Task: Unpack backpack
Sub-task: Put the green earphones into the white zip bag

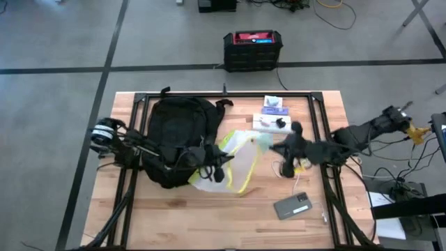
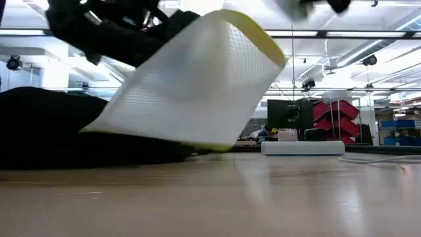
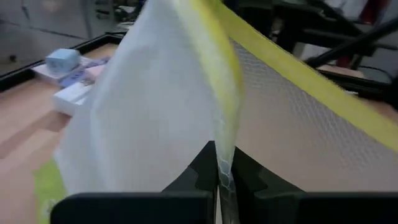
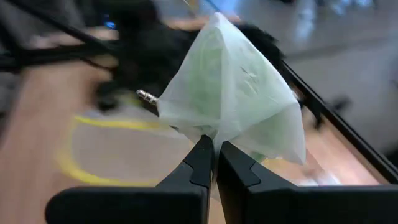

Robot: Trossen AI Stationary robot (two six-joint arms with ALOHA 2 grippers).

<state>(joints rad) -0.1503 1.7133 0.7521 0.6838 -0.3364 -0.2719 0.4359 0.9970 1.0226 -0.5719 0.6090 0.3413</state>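
Note:
The black backpack (image 1: 175, 132) lies on the table's left half, also seen in the low view (image 2: 46, 131). A white mesh pouch with yellow trim (image 1: 237, 164) stands raised beside it (image 2: 197, 85), with my left gripper (image 1: 219, 171) shut on it (image 3: 224, 186). Its lower edge (image 2: 158, 138) rests against the backpack. My right gripper (image 1: 275, 146) is shut on a pale green see-through bag (image 4: 236, 99), held over the table's middle (image 1: 261, 141). A metal jack plug (image 4: 146, 95) shows next to that bag. My left gripper pinches the pouch's yellow-trimmed edge (image 3: 225, 158) between its two fingers; the mesh rises past the fingers. The pouch is tilted up, its lower edge down by the backpack. My right gripper pinches a gathered corner of the green bag (image 4: 214, 135) between its two fingertips; the bag is clear of the table.
A white box (image 1: 270, 124) and a blue-topped packet (image 1: 273, 104) lie at the far middle. A grey phone (image 1: 293, 207) lies near the front right, a coiled cable (image 1: 287, 169) beside the right arm. A black frame (image 1: 230, 96) rims the table.

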